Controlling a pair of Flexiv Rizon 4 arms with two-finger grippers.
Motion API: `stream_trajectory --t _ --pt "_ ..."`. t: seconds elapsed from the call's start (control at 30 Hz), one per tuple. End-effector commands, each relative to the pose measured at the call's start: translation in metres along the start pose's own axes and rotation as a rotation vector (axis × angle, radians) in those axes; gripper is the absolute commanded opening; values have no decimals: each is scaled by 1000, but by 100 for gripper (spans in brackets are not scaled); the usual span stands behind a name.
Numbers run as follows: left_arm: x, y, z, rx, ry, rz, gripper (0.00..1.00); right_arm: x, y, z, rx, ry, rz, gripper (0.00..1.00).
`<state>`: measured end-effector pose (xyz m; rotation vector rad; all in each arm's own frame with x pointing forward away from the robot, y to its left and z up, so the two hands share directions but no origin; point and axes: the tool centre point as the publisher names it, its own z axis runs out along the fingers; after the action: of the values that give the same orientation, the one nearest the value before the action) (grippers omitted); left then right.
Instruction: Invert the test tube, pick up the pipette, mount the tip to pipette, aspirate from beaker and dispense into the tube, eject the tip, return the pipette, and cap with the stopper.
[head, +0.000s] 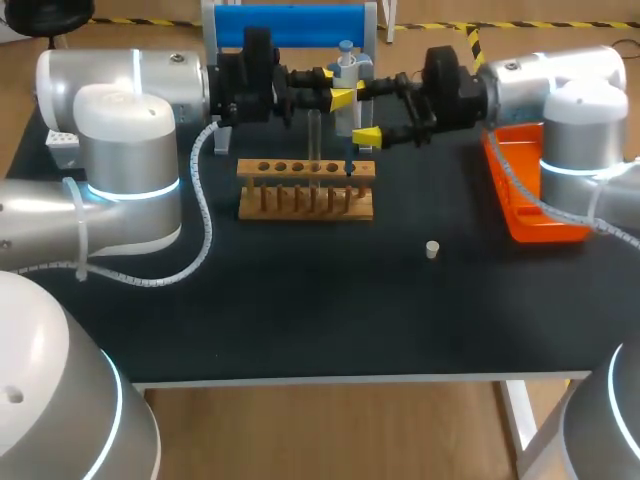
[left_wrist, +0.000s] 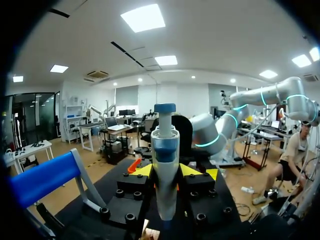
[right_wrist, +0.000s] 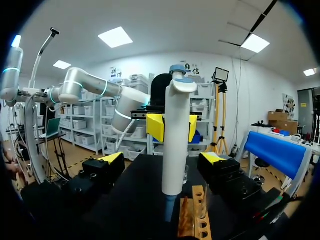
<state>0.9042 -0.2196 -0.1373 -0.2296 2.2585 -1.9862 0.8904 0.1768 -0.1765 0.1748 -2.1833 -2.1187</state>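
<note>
at the far left edge of the black worktop (head: 300, 310) sits a small white box (head: 62, 148). the left arm comes in level above the worktop, and the left tool (head: 338, 90) is closed on the upright pipette (head: 346, 62). in the left wrist view its yellow fingertips (left_wrist: 144, 170) press the white barrel from both sides, just under the blue band. behind stands a blue-topped stand (head: 290, 25).

under the pipette is the wooden rack (head: 306, 190). a clear test tube (head: 315, 140) stands upright in one of its holes, left of the pipette. the pipette's lower end carries a blue tip (head: 349, 168) that reaches down to the rack's right end.

the right tool (right_wrist: 161, 159) faces the left one from the other side. its fingers are spread wide and stand on either side of the pipette without touching it, so it holds nothing.

further right and nearer the front, a small pale stopper (head: 432, 249) lies alone on the worktop, well apart from the rack. an orange tray (head: 530, 225) sits at the right edge, under the right arm.
</note>
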Motion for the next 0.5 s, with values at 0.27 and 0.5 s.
stream_trajectory --t 0.27,0.5 --pt "-1 1 1 3 0 2 0 -28 0 -80 12 -125 10 100" --pt "-1 1 1 3 0 2 0 -77 -3 -109 49 -235 33 100"
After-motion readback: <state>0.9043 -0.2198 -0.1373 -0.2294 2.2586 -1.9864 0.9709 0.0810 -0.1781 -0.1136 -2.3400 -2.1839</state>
